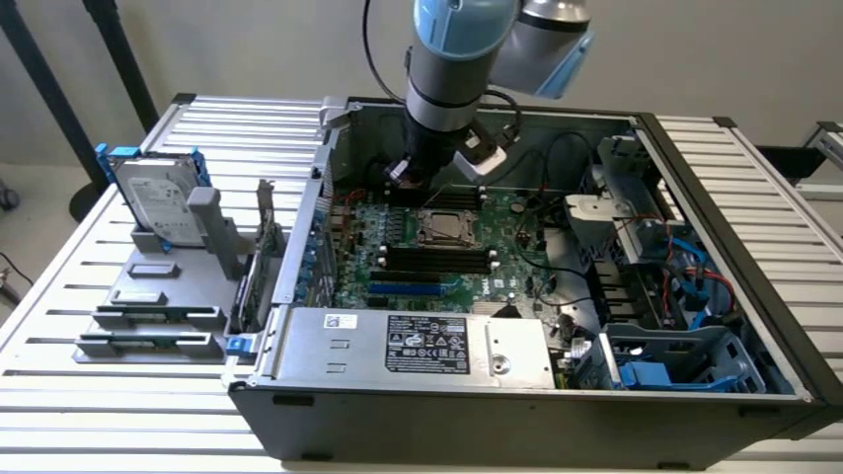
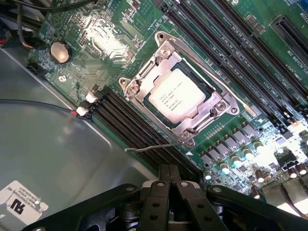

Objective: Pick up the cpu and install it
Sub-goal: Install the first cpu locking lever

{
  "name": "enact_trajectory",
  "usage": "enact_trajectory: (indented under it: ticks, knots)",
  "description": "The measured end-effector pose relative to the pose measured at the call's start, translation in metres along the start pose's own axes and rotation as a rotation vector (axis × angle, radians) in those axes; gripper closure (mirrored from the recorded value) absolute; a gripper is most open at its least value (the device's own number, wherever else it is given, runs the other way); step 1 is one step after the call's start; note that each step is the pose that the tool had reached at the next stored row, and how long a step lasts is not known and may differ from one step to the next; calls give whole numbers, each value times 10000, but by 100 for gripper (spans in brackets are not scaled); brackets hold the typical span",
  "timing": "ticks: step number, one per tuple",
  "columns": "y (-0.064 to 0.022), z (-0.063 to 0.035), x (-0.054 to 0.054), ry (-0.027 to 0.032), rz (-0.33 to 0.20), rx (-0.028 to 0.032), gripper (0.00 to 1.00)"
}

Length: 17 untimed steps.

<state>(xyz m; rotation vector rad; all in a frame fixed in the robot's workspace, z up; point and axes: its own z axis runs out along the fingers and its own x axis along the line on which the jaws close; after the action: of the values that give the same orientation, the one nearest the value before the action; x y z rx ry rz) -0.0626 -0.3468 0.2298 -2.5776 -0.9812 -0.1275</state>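
The cpu is a flat square chip with a silvery top. It lies in the motherboard socket, framed by the metal retention plate, and it sits mid-board in the exterior view. My gripper is shut with nothing between its fingers. It hangs above the board beside the socket, apart from the chip, over the black slots near the case's far wall. A thin wire lever sticks out between the socket and my fingertips.
The open computer case surrounds the board, with the power supply along its near side and cables at the exterior view's right. Outside the case, on the exterior view's left, stand a hard drive in a blue bracket and green memory sticks in grey holders.
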Motion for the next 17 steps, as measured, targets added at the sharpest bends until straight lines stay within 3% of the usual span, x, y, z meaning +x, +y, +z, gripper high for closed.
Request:
enact_trajectory:
  ticks: [11, 17]
  knots:
    - [51, 181, -53, 51, -28, -48, 89]
    - [56, 217, -55, 54, -36, -73, 89]
